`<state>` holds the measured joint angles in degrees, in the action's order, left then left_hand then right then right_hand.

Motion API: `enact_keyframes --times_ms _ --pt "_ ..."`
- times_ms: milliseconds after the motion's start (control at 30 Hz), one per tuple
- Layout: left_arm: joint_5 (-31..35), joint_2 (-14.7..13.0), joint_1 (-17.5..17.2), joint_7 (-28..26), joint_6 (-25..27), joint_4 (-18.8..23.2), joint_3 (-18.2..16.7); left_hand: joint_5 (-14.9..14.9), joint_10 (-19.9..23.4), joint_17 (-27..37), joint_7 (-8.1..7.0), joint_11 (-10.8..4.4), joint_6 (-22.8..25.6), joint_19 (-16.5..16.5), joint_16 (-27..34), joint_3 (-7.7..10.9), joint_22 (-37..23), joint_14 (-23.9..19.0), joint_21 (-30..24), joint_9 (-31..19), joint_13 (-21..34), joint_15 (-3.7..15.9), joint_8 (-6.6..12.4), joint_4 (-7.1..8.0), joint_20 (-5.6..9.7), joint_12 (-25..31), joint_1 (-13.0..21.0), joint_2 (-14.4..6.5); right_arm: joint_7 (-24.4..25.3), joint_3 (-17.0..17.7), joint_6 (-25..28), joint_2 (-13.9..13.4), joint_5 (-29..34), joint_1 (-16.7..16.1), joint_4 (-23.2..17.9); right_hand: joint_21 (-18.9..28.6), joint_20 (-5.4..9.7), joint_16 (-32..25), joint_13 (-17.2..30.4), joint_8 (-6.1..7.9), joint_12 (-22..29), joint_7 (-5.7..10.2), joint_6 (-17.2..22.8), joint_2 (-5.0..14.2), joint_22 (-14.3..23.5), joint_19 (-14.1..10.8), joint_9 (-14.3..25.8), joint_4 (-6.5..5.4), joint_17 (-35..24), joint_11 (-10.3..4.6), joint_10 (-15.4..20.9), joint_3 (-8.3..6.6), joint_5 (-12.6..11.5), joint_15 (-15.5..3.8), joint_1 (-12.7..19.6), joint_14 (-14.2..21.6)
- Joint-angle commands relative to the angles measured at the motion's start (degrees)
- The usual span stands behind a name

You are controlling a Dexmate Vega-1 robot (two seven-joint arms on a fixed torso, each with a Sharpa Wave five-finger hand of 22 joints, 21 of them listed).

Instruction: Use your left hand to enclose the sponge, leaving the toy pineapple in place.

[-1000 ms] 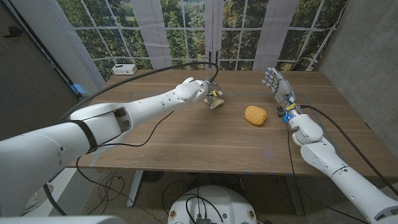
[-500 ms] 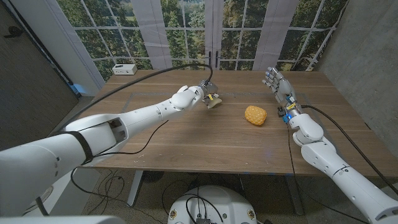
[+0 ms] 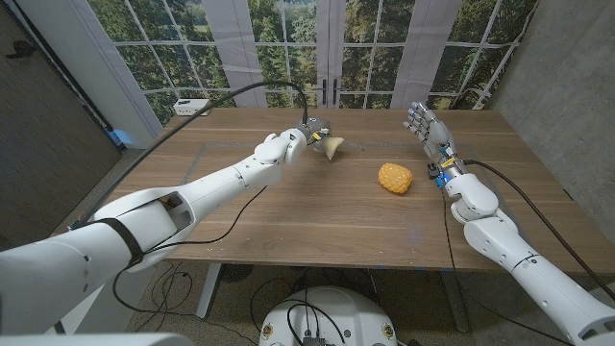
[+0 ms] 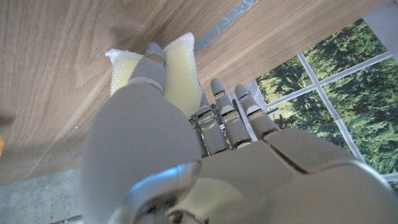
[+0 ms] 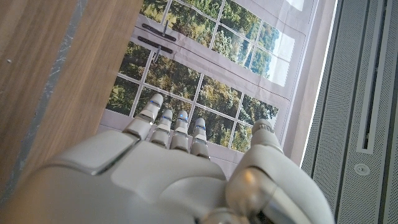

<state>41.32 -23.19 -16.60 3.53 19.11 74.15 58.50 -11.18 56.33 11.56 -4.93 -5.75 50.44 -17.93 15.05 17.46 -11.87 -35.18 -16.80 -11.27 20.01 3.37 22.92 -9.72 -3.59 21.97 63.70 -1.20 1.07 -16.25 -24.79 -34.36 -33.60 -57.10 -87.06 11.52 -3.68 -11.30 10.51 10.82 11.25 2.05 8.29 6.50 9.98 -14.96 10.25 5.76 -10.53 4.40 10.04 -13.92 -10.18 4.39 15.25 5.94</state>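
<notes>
A pale yellow sponge (image 3: 332,146) is gripped by my left hand (image 3: 306,135) over the far middle of the wooden table (image 3: 288,216). In the left wrist view the thumb lies across the sponge (image 4: 181,65) and the other fingers sit off to its side, so most of it sticks out of my left hand (image 4: 186,155). The yellow toy pineapple (image 3: 395,178) lies on the table to the right of the sponge, apart from both hands. My right hand (image 3: 424,124) stands upright beyond the pineapple, fingers spread and holding nothing; it also shows in the right wrist view (image 5: 174,168).
A small white box (image 3: 192,106) sits at the table's far left corner. A black cable (image 3: 240,91) arcs from my left upper arm to my left wrist. Windows stand behind the table's far edge.
My left hand has lifted the sponge a little. The pineapple and my right hand have stayed where they were.
</notes>
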Motion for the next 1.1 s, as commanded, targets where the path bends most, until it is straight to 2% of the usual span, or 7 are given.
enact_keyframes --times_ms 33,300,633,967,1100 --pt "-10.4 -1.5 -3.3 -2.9 1.6 4.2 -5.6 0.2 6.1 0.1 -1.54 -5.96 11.2 -0.1 0.3 -0.49 -0.2 -0.5 -0.4 -0.9 1.2 9.74 0.03 0.25 -0.62 0.3 4.8 -4.5 0.7 0.1 0.6 -0.4 0.5 0.0 -1.2 0.1 -0.07 -0.1 0.3 0.11 0.1 0.05 0.5 0.04 0.2 -0.2 0.2 -0.17 -0.3 -0.07 0.4 -0.11 -0.3 0.11 -0.4 0.4" --pt "-16.3 -3.1 -5.7 -3.9 2.2 7.6 -8.4 0.2 5.7 0.1 -1.44 -6.0 11.0 0.0 0.3 -0.57 -0.2 -0.5 -0.5 -1.0 1.6 9.61 0.02 0.49 -0.8 0.2 5.0 -4.9 1.0 0.1 1.0 -0.8 1.0 0.0 -2.1 0.1 0.04 0.0 0.3 0.09 0.0 0.14 0.5 0.3 0.2 -0.2 0.1 0.06 -0.2 -0.11 0.4 -0.42 -0.4 0.0 0.1 0.4" --pt "-25.0 -4.5 -9.4 -5.9 3.0 11.3 -13.4 0.2 5.5 0.1 -1.38 -6.2 10.9 0.0 0.4 -0.79 -0.3 -1.0 -0.6 -1.1 2.2 9.68 0.08 0.63 -0.89 0.2 5.3 -5.2 1.0 -0.2 1.1 -1.0 1.5 -0.1 -2.7 0.1 -0.07 0.1 0.3 0.04 0.0 0.14 0.6 1.05 0.2 -0.4 0.1 0.99 0.0 -0.07 0.5 -1.48 -0.3 0.06 1.9 0.5" --pt "-33.9 -5.8 -12.5 -7.4 0.8 13.4 -17.5 0.3 5.4 0.2 -1.09 -6.1 10.8 0.0 0.6 -1.11 -0.3 -1.5 -0.7 -1.1 2.9 9.69 0.14 0.68 -1.12 0.3 5.7 -5.2 1.0 -0.4 1.0 -0.9 1.7 -0.4 -3.3 0.1 -0.02 0.2 0.3 0.02 -0.1 0.1 0.6 0.98 0.2 -0.4 0.1 1.67 0.1 -0.07 0.5 -1.95 -0.2 0.05 3.0 0.6" --pt "-35.9 -6.6 -13.0 -7.4 0.1 14.0 -18.0 0.3 5.3 0.2 -0.98 -6.06 10.8 0.0 0.5 -1.18 -0.3 -1.6 -0.7 -1.1 3.1 9.8 0.19 0.69 -1.09 0.3 5.8 -5.3 1.4 -0.3 1.3 -1.0 1.8 -0.5 -3.8 0.1 -0.07 0.2 0.3 0.01 -0.1 0.06 0.6 0.92 0.2 -0.5 0.1 1.83 0.1 -0.04 0.5 -2.04 -0.2 0.09 3.3 0.6"
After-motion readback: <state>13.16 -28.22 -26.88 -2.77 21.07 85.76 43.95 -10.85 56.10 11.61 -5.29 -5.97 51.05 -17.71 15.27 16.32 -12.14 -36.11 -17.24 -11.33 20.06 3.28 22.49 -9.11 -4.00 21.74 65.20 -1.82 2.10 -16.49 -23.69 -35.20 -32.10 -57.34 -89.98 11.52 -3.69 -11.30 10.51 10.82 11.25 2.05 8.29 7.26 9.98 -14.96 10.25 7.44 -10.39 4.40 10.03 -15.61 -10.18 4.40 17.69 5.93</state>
